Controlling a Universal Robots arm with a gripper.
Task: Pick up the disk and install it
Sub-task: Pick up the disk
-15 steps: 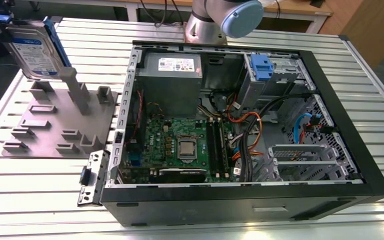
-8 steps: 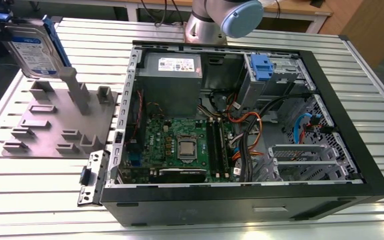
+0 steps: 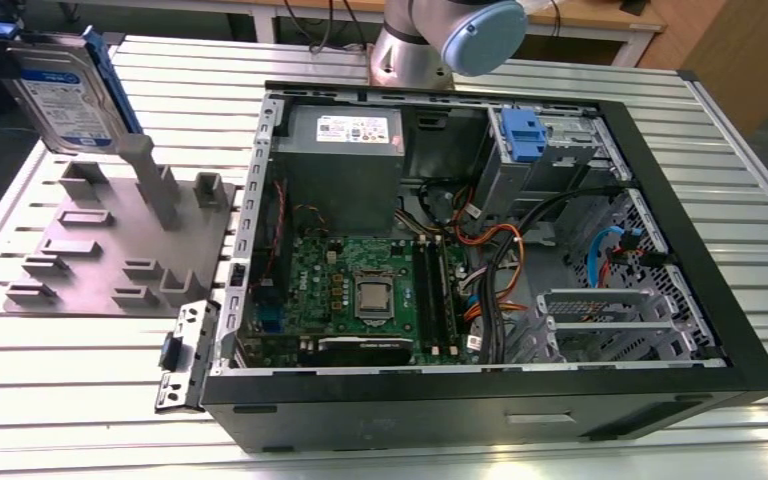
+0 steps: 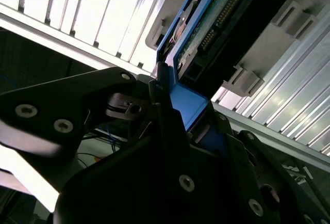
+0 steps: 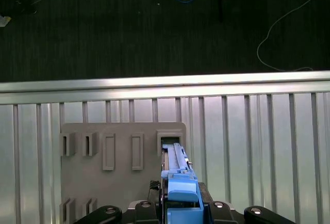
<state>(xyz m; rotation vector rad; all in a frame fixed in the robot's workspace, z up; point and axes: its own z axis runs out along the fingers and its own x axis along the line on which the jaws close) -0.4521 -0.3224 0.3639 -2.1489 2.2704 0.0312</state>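
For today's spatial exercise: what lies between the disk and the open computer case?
In the exterior view, the grey holder plate with its upright posts sits between the disk and the computer case.

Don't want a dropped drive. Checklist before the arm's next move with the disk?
1. Grip: tool shut on the disk: ok, clamped in both wrist views.
2. Disk clear of the slot in the fixture plate: ok.
3. Computer case open, interior exposed: ok.
4. Drive bay free beside the blue latch: cannot tell.
5. Cables off the bay approach: not ok, orange and black wires loop close beside it.
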